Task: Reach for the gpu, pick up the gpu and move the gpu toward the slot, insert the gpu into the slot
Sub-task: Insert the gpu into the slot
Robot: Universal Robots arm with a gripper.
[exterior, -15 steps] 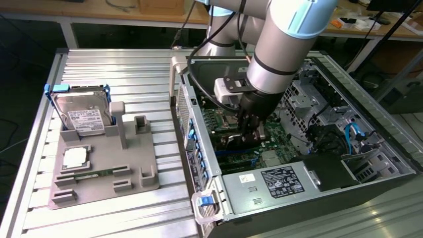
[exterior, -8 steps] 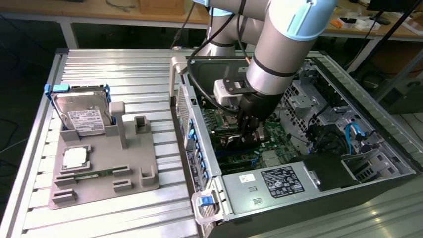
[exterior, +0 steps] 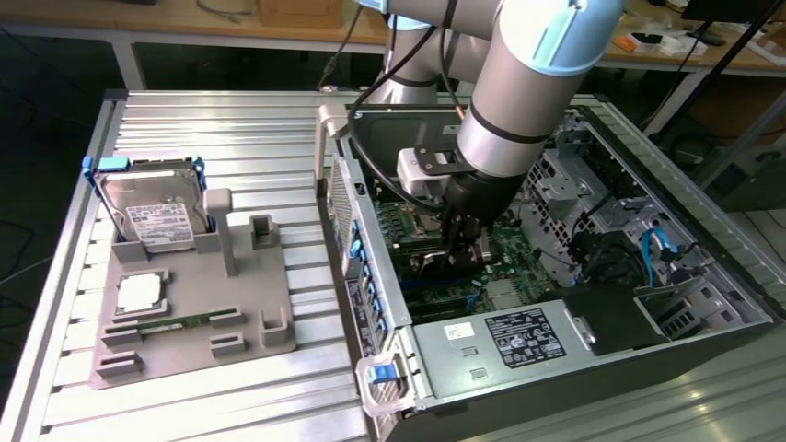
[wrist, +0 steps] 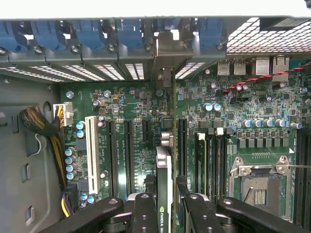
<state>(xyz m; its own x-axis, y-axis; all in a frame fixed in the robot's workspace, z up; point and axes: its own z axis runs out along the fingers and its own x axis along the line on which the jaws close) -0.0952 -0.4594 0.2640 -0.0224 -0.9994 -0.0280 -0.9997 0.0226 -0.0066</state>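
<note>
Gpu seen edge-on in the wrist view, standing upright over the motherboard between two long dark expansion slots, with its silver bracket reaching up to the row of rear slot openings under blue clips. Clamped on the card's near end by the gripper, one black finger pressed to each face. White PCI slot off to one side of the card, empty CPU socket to the other; braided cable bundle along the case wall. Whether seated in a slot or just above it: cannot tell. From the exterior view, arm plunged into the open computer case lying on its side at the ribbed metal table's edge toward the exterior view's right, gripper low over the motherboard near the case's middle, gpu itself too hidden there to make out. Power supply at the case's near corner. Grey fixture tray on the table's side toward the exterior view's left, carrying an upright hard drive in a blue-edged holder at its far corner, a processor near its middle, and a green memory stick lying flat just nearer.
</note>
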